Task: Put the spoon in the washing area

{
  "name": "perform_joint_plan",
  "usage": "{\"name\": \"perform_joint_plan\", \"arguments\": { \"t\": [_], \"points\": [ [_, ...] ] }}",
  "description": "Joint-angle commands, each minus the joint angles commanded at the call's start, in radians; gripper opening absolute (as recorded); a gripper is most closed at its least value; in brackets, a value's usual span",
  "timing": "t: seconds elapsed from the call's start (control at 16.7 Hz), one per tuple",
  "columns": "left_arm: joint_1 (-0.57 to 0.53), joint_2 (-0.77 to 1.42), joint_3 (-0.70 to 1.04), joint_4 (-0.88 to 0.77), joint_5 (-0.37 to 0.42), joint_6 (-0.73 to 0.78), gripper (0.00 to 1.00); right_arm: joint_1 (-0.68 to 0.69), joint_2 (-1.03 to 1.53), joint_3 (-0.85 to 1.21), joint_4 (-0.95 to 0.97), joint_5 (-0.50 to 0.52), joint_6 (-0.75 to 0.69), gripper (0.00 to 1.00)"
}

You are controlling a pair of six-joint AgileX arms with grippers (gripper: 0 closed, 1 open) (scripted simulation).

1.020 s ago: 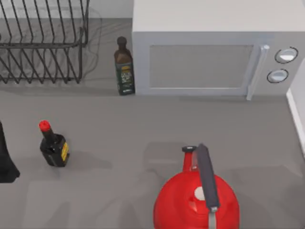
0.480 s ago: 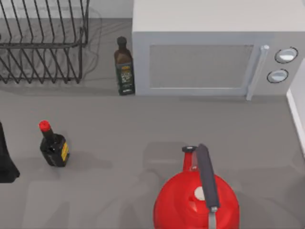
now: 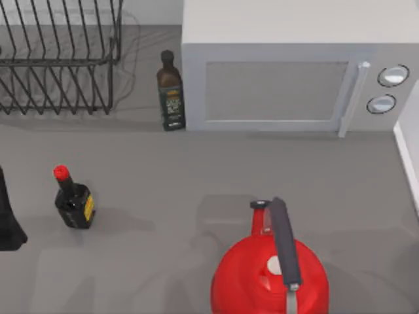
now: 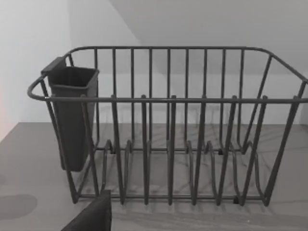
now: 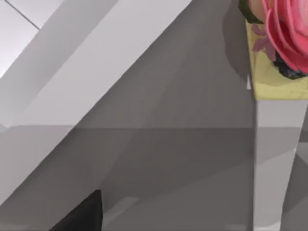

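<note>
Item 1. Dark wire dish rack (image 3: 59, 59), far left of the grey surface (image 3: 196, 170); judged to be the washing area. Left wrist view shows its upright dividers and a dark plastic cutlery cup (image 4: 72, 115) hung on one end wall, a likely slot for a spoon.

Item 2. Spoon: not located among the things on the surface, so its position cannot be told.

Item 3. Dark green glass bottle with label (image 3: 171, 91), upright between the rack and the white microwave oven (image 3: 281, 72).

Item 4. Small black sauce bottle with red cap (image 3: 73, 199), upright, near left.

Item 5. Red round kettle with grey handle (image 3: 272, 268), near middle.

Item 6. Left arm: dark body at the left edge (image 3: 8, 216), wrist camera levelled at the rack. End effector state: cannot tell.

Item 7. Right arm: wrist camera faces a white wall panel and a pink flower in a yellow pot (image 5: 281, 43). End effector state: cannot tell.
</note>
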Motion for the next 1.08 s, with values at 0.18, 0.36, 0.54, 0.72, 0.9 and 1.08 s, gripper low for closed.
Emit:
{"name": "perform_joint_plan", "arguments": {
  "t": [0.18, 0.36, 0.54, 0.72, 0.9, 1.08],
  "points": [
    [0.000, 0.000, 0.000, 0.000, 0.000, 0.000, 1.00, 0.000, 0.000, 0.000, 0.000, 0.000, 0.000, 0.17],
    [0.000, 0.000, 0.000, 0.000, 0.000, 0.000, 1.00, 0.000, 0.000, 0.000, 0.000, 0.000, 0.000, 0.00],
    [0.000, 0.000, 0.000, 0.000, 0.000, 0.000, 1.00, 0.000, 0.000, 0.000, 0.000, 0.000, 0.000, 0.00],
    [0.000, 0.000, 0.000, 0.000, 0.000, 0.000, 1.00, 0.000, 0.000, 0.000, 0.000, 0.000, 0.000, 0.00],
    [0.000, 0.000, 0.000, 0.000, 0.000, 0.000, 1.00, 0.004, -0.070, 0.043, -0.091, 0.019, -0.001, 0.00],
    [0.000, 0.000, 0.000, 0.000, 0.000, 0.000, 1.00, 0.003, -0.096, 0.098, -0.161, 0.019, 0.000, 0.00]
  ]
}}
